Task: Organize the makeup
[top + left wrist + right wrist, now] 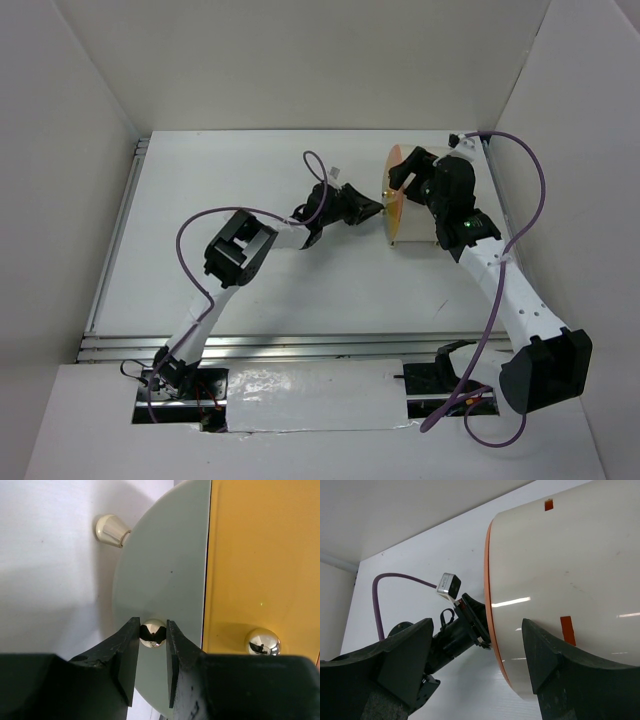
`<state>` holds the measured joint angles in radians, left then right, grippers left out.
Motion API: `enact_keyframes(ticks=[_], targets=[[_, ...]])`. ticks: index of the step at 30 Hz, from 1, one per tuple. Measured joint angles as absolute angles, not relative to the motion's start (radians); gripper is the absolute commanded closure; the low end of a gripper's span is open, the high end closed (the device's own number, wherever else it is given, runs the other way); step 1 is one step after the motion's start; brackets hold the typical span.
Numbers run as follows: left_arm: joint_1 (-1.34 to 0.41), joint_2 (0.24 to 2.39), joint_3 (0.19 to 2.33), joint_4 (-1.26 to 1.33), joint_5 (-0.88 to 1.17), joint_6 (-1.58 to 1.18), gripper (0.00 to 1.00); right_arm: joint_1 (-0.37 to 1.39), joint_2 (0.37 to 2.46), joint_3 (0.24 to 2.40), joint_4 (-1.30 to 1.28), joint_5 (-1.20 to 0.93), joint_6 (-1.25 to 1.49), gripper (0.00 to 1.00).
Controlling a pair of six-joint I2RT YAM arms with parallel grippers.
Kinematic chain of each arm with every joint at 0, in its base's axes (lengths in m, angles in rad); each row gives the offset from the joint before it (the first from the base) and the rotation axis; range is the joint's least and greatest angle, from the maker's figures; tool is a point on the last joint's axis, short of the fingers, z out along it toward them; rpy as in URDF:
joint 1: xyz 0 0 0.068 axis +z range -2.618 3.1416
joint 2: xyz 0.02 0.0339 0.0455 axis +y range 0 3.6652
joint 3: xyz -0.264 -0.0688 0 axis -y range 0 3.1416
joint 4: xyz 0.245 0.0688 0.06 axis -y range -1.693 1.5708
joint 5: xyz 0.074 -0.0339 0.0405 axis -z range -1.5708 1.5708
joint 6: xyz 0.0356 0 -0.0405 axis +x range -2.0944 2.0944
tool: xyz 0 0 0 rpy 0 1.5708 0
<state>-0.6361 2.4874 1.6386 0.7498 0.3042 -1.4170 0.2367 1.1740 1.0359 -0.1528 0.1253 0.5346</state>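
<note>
No makeup shows in any view; palettes, packets and sticks are hidden or out of view. A cream cylindrical container lies on its side at the back right, its round front facing left. In the left wrist view the front is half pale grey and half orange, each half with a shiny ball knob. My left gripper is shut on the grey half's knob. My right gripper is open above the container, with its orange front rim between the fingers.
The second knob sits on the orange half. A cream foot sticks out beside the container's front. White walls stand close on the left, back and right of the white table. Purple cables loop from both arms.
</note>
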Motion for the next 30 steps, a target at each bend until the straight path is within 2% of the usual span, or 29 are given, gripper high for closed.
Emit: enact_keyframes(ticks=[17,30], targets=[[-0.618,2.436,1.551,0.771,0.306,-1.413,0.74,0.225,1.192,1.036,-0.132,0.119,0.535,0.21],[-0.557,2.436,1.708,0.48,0.432,-1.301,0.73,0.223,1.212,1.032,-0.096,0.114,0.553,0.22]])
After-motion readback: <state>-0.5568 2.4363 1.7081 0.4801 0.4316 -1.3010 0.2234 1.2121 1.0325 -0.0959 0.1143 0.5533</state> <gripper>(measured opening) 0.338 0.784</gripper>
